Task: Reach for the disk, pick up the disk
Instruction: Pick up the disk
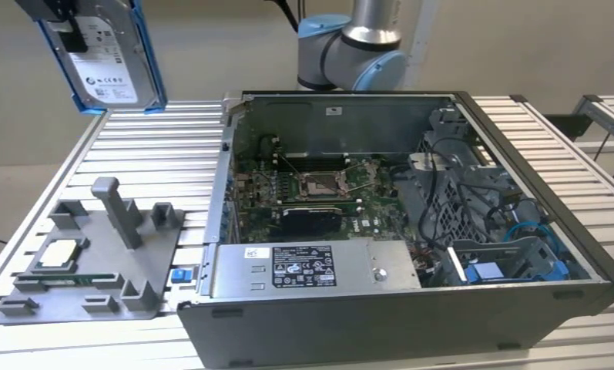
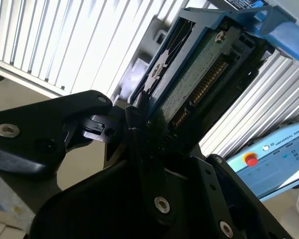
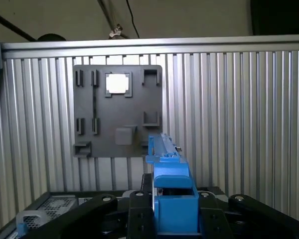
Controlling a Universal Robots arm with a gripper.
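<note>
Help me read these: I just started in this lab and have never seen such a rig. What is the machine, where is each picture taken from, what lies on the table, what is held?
The machine is a robot arm with a gripper. The exterior view comes from a camera off the arm; both wrist views come from cameras riding on the arm. On the slatted metal table stand an open computer case and a grey fixture tray carrying a small square processor chip. The gripper is shut on the disk, a silver hard drive with blue side rails, held in the air clear of the table, at the exterior view's upper left.
</note>
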